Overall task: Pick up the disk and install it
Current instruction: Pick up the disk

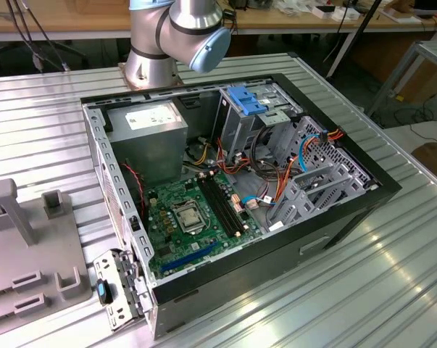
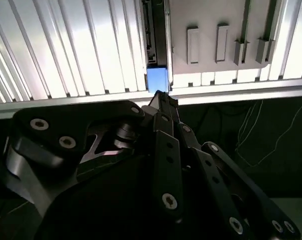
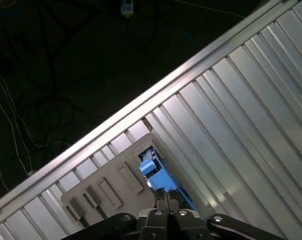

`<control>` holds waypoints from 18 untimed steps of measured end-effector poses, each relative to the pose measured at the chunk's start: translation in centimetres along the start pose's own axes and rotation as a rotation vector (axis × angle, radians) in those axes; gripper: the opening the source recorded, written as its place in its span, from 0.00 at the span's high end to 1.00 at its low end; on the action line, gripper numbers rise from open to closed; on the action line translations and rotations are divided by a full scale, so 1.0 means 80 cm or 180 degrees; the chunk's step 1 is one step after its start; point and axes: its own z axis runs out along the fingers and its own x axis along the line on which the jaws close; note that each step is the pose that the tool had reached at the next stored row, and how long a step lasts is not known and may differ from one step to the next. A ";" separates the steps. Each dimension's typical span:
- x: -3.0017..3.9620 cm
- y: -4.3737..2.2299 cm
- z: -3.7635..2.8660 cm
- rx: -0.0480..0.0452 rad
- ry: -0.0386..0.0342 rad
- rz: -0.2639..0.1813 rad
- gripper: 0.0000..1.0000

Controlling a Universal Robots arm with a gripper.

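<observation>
The disk [image 2: 157, 78] stands on edge in a slot of a grey fixture [image 2: 216, 20] on the ribbed metal table. I see its thin dark body edge-on, with the bright blue carrier end toward me. In the first wrist view the disk [image 3: 153, 172] shows as a blue patch beside the fixture [image 3: 105, 185]. My gripper [image 2: 161, 100] is shut, its black fingers [image 3: 159, 196] pressed together with nothing between them. The tips sit just short of the blue end; I cannot tell whether they touch it.
In the exterior view an open computer case [image 1: 160, 301] lies on the table [image 1: 312, 304] with motherboard, cables and metal drive cages [image 1: 319, 181] exposed. The grey fixture [image 1: 30, 268] is at that view's left. The table edge [image 2: 65, 102] and a dark drop lie under the gripper.
</observation>
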 end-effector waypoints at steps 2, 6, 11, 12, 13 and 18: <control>0.0000 0.0000 0.0000 -0.0006 0.0002 -0.0210 0.89; 0.0000 0.0000 0.0000 -0.0014 0.0006 -0.0541 0.89; 0.0000 -0.0001 0.0001 -0.0004 -0.0001 -0.0866 0.89; 0.0000 -0.0001 0.0003 -0.0002 -0.0002 -0.0921 0.89; 0.0000 0.0000 0.0004 -0.0002 -0.0003 -0.0976 0.89; 0.0000 0.0000 0.0010 -0.0009 -0.0001 -0.1330 0.89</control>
